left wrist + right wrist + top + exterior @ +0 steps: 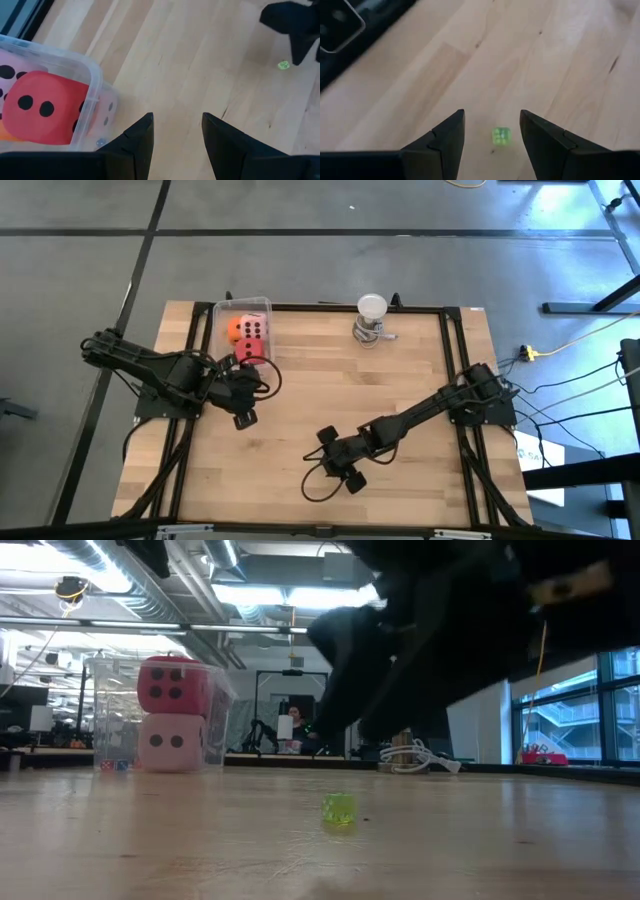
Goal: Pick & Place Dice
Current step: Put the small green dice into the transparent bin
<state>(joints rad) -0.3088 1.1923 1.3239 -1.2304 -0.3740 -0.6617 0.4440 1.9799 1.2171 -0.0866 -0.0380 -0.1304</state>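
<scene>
Right pincer [492, 145] hung open, empty, low over small green die [501, 136] on table [420, 380], lower centre; left pincer [177, 135] open, empty, beside clear bin [243, 308] holding big dice [250, 332], upper left

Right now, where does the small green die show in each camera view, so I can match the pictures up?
High view: not discernible; the right gripper sits over that spot.
Low view: small green die on the bare wood, lower centre.
Left wrist view: a green speck beside the other arm's gripper.
Right wrist view: between the open fingers, on the table.
Shared landmark: the clear bin with plush dice.
</scene>
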